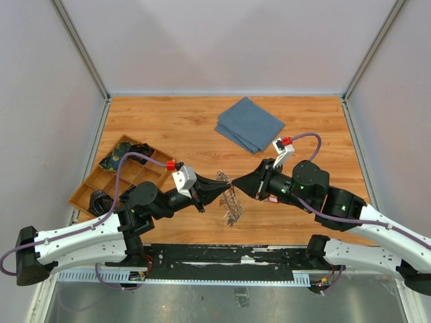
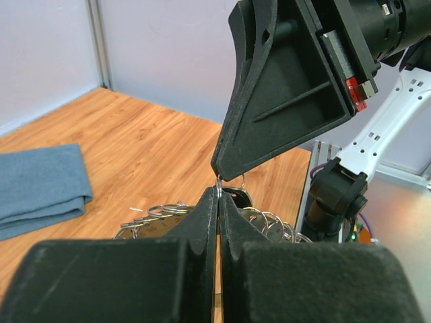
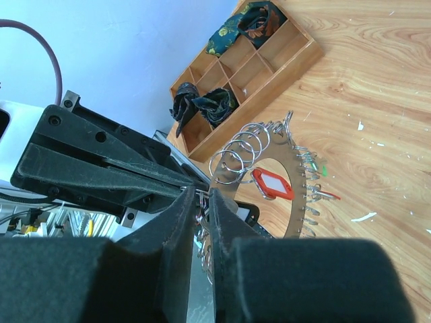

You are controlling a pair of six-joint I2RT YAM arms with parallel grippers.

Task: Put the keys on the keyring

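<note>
Right wrist: silvery keyring (image 3: 300,202) w/ wire loops (image 3: 239,151), red-tagged key (image 3: 272,184); L pincer (image 2: 219,198) clamped on it, R pincer's (image 3: 202,196) grip unclear.

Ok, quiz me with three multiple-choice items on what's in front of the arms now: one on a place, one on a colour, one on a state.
1. Where on the table is the tray?
A. In the middle
B. At the left edge
C. In the far right corner

2. What colour is the tag at the keyring's opening?
A. Green
B. Yellow
C. Red

3. The left gripper is:
A. Shut on the keyring
B. Wide open
C. Lying flat on the table

Answers:
1 B: the top view shows the tray against the table's left side.
2 C: the right wrist view shows a red tag against the opening.
3 A: the left wrist view shows its fingers pressed together on a small loop of the keyring, which hangs clear of the wood.
</note>
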